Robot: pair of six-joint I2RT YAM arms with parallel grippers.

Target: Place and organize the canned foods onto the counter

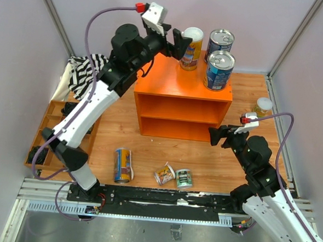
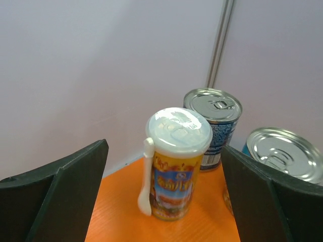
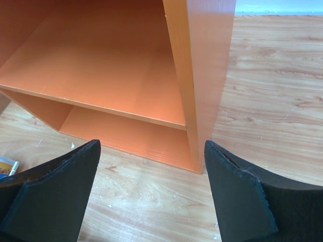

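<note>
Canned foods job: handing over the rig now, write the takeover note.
Left gripper: open, fingers short of the tall yellow-and-blue white-lidded can, not gripping.
Right gripper: open, empty, by the orange wooden counter's front right corner.
Done: that can and two wide blue-labelled silver-topped cans stand on top.
To do: four on the table: tall yellow-and-blue can lying down, small tipped can, small green-labelled can on its side, small yellow-labelled can right of the counter.
</note>
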